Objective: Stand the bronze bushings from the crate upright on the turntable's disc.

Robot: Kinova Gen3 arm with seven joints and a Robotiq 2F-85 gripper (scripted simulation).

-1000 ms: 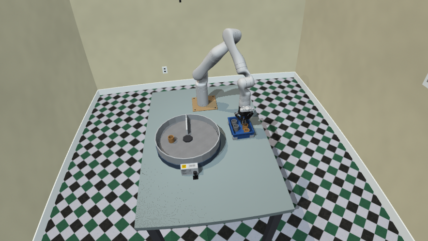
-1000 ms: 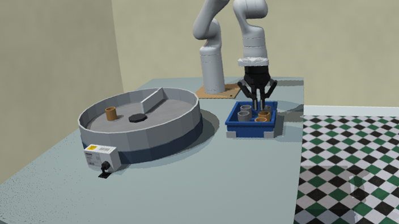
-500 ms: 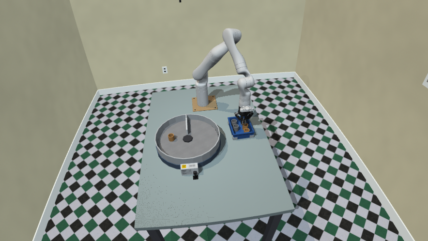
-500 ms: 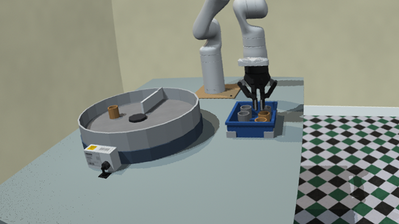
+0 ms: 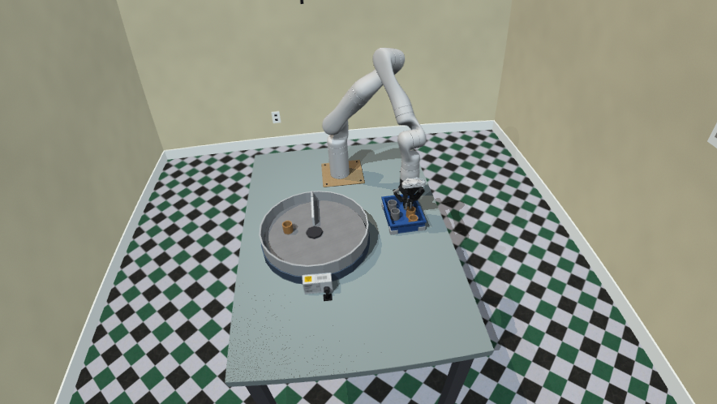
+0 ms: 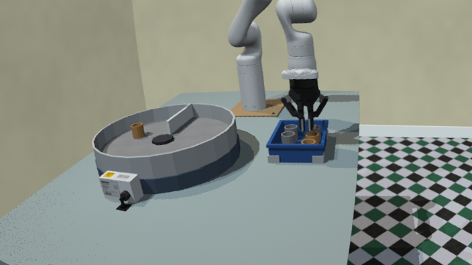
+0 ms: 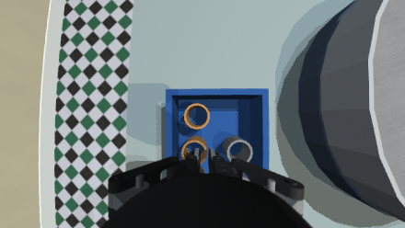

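Observation:
A blue crate (image 5: 407, 229) (image 6: 295, 154) (image 7: 258, 120) right of the turntable holds two upright bronze bushings (image 5: 413, 217) (image 6: 308, 142) (image 7: 196, 116) and grey steel bushings (image 5: 395, 212) (image 6: 288, 137) (image 7: 239, 149). My gripper (image 5: 410, 203) (image 6: 307, 128) (image 7: 204, 154) points straight down into the crate. Its fingers are nearly closed, at the rim of the nearer bronze bushing (image 6: 312, 134) (image 7: 192, 146), with nothing clamped. One bronze bushing (image 5: 286, 227) (image 6: 137, 130) stands upright on the grey disc (image 5: 336, 243) (image 6: 127, 147), left of the dark hub (image 5: 314, 231) (image 6: 162, 139).
The turntable has a raised rim (image 5: 351, 255) (image 6: 175, 161) and an upright divider vane (image 5: 311, 205) (image 6: 179, 118). A control box (image 5: 316, 280) (image 6: 120, 185) sits at its front. The arm's base (image 5: 342, 173) (image 6: 253, 99) stands behind, and the table edge lies just right of the crate.

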